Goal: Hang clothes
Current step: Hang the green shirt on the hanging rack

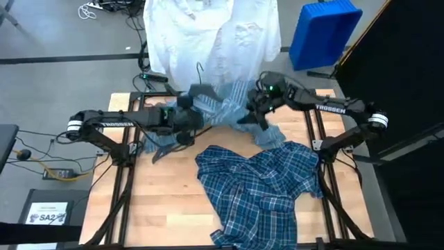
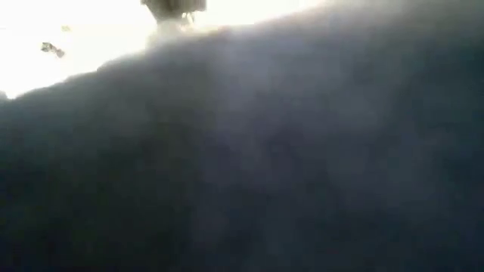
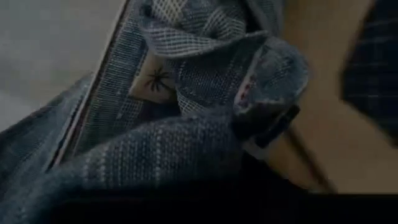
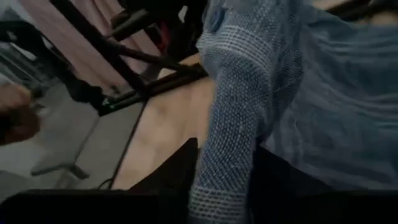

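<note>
The light blue-grey striped shirt (image 1: 222,111) hangs bunched between my two grippers over the table's far middle; its lower part (image 1: 274,135) lies on the table. My left gripper (image 1: 186,119) is at its left side, buried in cloth; the left wrist view shows the collar with its label (image 3: 152,81) and a dark hanger end (image 3: 267,121) under the cloth. My right gripper (image 4: 224,162) is shut on the shirt's right side. The plaid shirt (image 1: 263,187) lies crumpled on the table's near right. The white shirt (image 1: 208,35) hangs beyond the far edge. My right gripper pinches a folded band of the striped shirt (image 4: 227,143) between its two fingers, which lie across the band. The band runs up out of the fingers, and the rest of the shirt spreads out beside it, off the table at that spot.
A dark hanger's hook (image 1: 200,71) rises above the striped shirt, in front of the white one. A blue bin (image 1: 322,31) stands on the floor at the far right. Dark cloth (image 2: 265,166) fills nearly the whole low view. Bare tabletop (image 1: 159,201) lies at the near left.
</note>
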`<state>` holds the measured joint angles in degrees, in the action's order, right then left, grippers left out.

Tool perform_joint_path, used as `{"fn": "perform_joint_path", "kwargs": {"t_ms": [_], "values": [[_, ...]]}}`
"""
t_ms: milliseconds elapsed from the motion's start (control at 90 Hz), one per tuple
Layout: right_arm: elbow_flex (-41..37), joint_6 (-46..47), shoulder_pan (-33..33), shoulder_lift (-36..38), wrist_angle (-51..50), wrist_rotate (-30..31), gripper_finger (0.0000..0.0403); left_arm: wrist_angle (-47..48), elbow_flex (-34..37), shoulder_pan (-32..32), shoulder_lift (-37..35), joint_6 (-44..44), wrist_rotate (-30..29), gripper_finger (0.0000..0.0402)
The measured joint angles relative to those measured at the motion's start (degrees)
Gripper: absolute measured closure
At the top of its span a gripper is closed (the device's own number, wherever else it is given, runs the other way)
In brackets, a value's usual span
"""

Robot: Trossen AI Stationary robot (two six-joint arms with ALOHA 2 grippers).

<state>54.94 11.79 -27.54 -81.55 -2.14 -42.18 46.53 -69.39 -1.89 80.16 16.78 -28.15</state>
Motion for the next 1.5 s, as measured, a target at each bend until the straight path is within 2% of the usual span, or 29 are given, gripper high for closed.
{"fn": "perform_joint_path", "kwargs": {"t_ms": [100,244,367,467,522,633,800,933,1078,1189,1333,1500], "values": [[-3.7,0.7,0.4,-0.1,0.5,-0.5,0.0319,-8.3,7.9,0.9,0.4,-5.1,4.5,0.0401],[-7.9,2.5,0.4,-0.1,1.4,-2.5,0.0315,-24.0,17.9,2.1,0.3,-7.1,11.3,0.0401],[-9.3,0.6,0.3,-0.2,0.5,-1.0,0.0239,-32.9,23.3,2.5,0.2,-9.3,17.4,0.04],[-9.3,-0.9,-0.9,0.0,0.4,-0.7,0.0175,-30.5,25.8,3.2,0.5,-6.6,21.6,0.0401],[-9.2,-0.9,-2.1,0.3,0.6,-0.5,0.0151,-31.5,26.8,3.7,0.8,-6.9,22.2,0.0401],[-8.5,0.7,-4.5,0.5,2.5,-0.9,0.0127,-34.3,28.1,4.3,1.4,-9.4,18.7,0.0401],[-7.9,9.6,-7.2,0.4,12.6,3.4,0.0132,-38.5,28.2,5.4,3.1,-10.7,18.8,0.0401],[-7.9,16.7,-6.4,-3.2,18.9,3.0,0.0157,-40.1,28.2,5.5,5.4,-11.1,20.1,0.0401],[-7.8,18.9,-3.7,-11.6,25.2,2.5,0.0184,-43.3,28.3,5.4,9.2,-11.3,21.4,0.0401],[-4.9,20.1,-1.9,-20.0,28.3,2.5,0.0197,-46.4,28.3,5.4,12.2,-12.1,22.7,0.0401],[1.4,22.5,-2.2,-28.9,28.2,1.9,0.0199,-50.3,28.2,5.6,15.1,-12.9,24.9,0.0401],[7.7,26.2,-3.9,-35.1,27.9,0.8,0.0189,-53.7,27.9,5.8,17.5,-13.8,26.3,0.0401]]}}
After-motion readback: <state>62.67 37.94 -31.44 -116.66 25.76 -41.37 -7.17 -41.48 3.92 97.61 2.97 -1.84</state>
